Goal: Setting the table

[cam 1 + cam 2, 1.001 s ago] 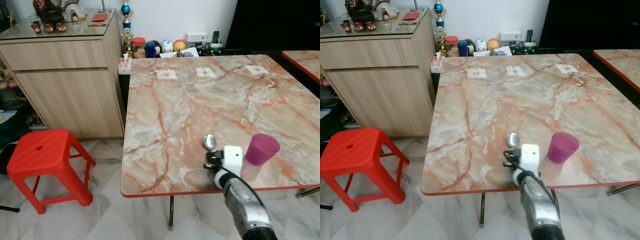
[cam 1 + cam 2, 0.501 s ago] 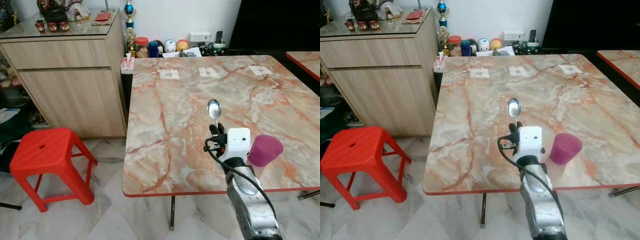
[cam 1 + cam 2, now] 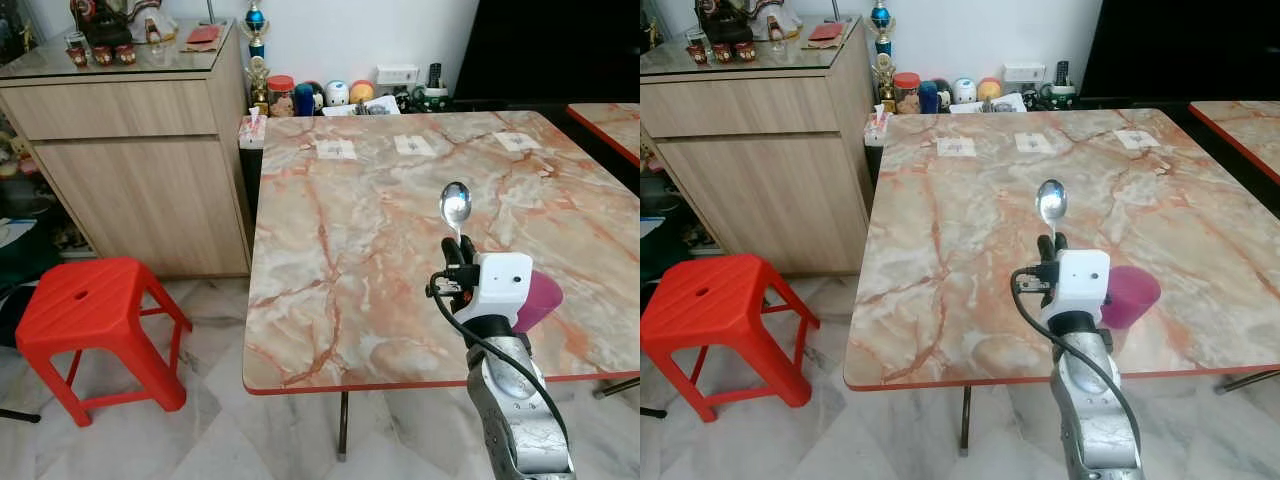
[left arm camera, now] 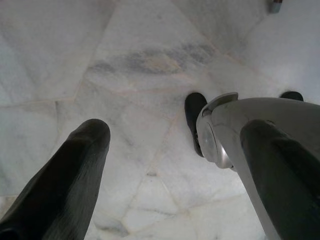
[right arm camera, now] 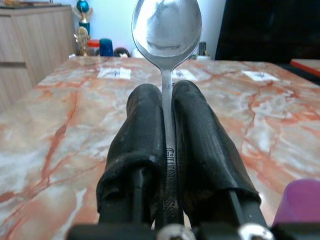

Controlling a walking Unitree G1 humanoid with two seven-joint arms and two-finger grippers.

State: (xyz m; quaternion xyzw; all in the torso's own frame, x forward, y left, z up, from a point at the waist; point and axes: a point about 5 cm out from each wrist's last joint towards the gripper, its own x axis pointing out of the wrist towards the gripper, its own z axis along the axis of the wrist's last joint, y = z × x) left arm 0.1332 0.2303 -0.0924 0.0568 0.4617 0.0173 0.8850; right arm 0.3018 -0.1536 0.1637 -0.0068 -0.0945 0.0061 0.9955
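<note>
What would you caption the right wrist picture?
Right gripper shut on a spoon, bowl forward, above a marble table.

The table [image 3: 350,240] occupies the centre and right of the frame. Its top is marble-patterned, cream with orange-red veins, and has a red edge. Three small white labels lie in a row near its far edge, at upper centre: the first label [image 3: 334,148], the second label [image 3: 413,144] and the third label [image 3: 515,140]. A purple cup [image 3: 537,299] stands on the top at lower right, near the front edge. A cluster of jars and small items [image 3: 330,95] sits beyond the far edge.
</note>
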